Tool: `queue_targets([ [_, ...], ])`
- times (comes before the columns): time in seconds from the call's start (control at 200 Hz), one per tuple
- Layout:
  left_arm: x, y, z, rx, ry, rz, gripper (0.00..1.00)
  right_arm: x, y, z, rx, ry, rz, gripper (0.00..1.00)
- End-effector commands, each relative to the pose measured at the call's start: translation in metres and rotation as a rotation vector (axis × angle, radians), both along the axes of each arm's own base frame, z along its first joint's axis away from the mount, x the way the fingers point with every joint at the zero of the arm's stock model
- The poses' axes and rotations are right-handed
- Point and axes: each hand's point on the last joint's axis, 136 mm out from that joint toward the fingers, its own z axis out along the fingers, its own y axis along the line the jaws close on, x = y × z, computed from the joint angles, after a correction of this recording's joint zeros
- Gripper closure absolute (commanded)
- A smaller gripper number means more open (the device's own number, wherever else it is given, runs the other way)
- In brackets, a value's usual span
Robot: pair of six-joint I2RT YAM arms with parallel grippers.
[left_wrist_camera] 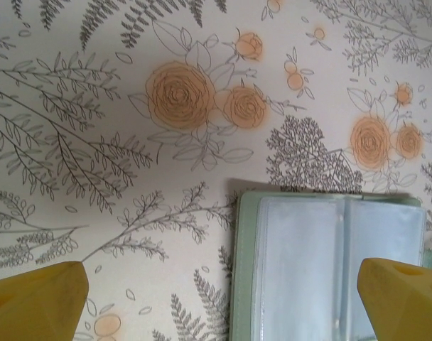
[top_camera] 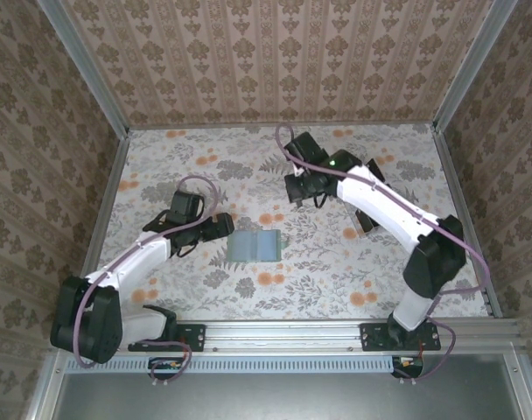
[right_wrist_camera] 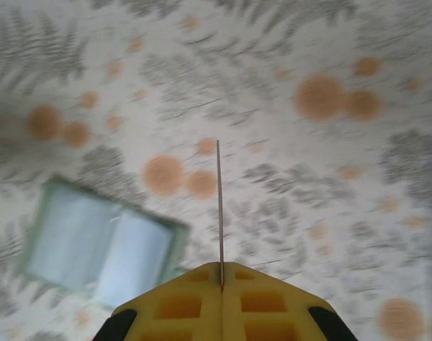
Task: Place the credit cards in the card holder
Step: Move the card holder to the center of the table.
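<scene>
the table (top_camera: pixel 336 271) is a flat top covered in a pale print of grey ferns, leafy sprigs and orange roses, with a metal rail (top_camera: pixel 283 332) running along its near edge. the card holder (top_camera: pixel 255 245) lies flat on the print a little left of the middle, opened out like a book so that its two clear, pale inner pockets face up within a narrow grey-green border. the print around it is bare on every side.
</scene>
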Motion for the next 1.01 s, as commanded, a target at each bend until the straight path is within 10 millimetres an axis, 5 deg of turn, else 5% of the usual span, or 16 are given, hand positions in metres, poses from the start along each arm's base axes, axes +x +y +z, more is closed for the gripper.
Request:
queue_targets([
  [0.0, -0.017, 0.006, -0.004, 0.051, 0.009, -0.024, 0.0, -0.013, 0.04, 0.003, 0.316, 0.03, -0.07, 1.0],
  [0.13, -0.026, 0.008, -0.004, 0.07, 0.003, -0.025, 0.0, -0.032, 0.067, -0.014, 0.467, 0.053, -0.1, 1.0],
  [0.395, -0.031, 0.013, -0.009, 0.101, 0.011, -0.015, 0.0, -0.051, 0.096, -0.058, 0.497, 0.074, -0.157, 1.0],
  [1.0, -0.026, -0.003, -0.013, 0.132, 0.02, -0.05, 0.0, -0.058, 0.099, -0.123, 0.416, 0.149, -0.166, 1.0],
])
